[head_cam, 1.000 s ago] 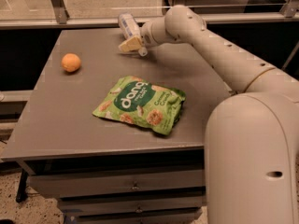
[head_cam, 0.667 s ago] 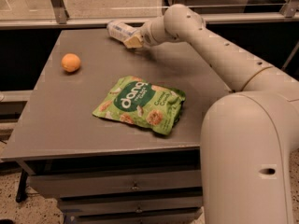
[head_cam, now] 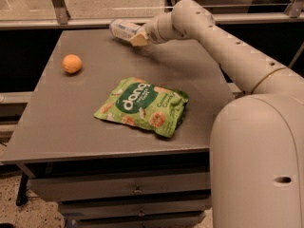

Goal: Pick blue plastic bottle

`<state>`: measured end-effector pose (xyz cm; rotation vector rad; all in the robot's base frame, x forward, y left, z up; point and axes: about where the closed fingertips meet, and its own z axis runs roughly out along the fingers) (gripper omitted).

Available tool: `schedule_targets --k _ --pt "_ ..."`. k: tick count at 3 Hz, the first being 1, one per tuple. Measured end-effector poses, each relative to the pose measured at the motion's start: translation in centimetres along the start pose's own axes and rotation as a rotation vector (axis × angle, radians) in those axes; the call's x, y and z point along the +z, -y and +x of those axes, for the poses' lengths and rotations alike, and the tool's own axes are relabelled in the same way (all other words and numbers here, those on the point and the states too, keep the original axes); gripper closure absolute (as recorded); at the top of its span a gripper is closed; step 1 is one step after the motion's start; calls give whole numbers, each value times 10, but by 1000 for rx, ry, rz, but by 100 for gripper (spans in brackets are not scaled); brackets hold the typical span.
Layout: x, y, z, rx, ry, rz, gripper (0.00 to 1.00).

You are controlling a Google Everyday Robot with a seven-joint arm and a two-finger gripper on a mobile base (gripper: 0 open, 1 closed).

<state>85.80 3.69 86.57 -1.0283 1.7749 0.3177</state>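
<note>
Tilt is what changes here: the bottle (head_cam: 122, 28) now lies almost level, pointing left, where a second ago it stood steeply up from the fingers. Your end effector (head_cam: 137, 38) sits at the far edge of the counter (head_cam: 61, 122), closed down on the bottle's right end, so the grasp looks made. For the task that reads well: the bottle turns with the wrist rather than staying put, which suggests it is carried, not merely touched. Whether it is clear of the counter you cannot quite tell from this angle; it may be just above the back edge. Compared with the earlier frame, the arm's reach is nearly the same but the wrist has rolled and the gripper has closed. The bag (head_cam: 142, 106) and the orange (head_cam: 72, 63) have not moved, both well apart from the grasp.
</note>
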Motion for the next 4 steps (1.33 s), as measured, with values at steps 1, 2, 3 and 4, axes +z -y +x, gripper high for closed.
schedule_targets --k 1,2,3,4 --pt "-27 -2 -9 2 50 -40 100" --pt "-73 4 -22 -3 124 -62 100" --pt "-131 26 -47 -40 208 -6 100" --pt "-131 26 -47 -40 208 -7 100"
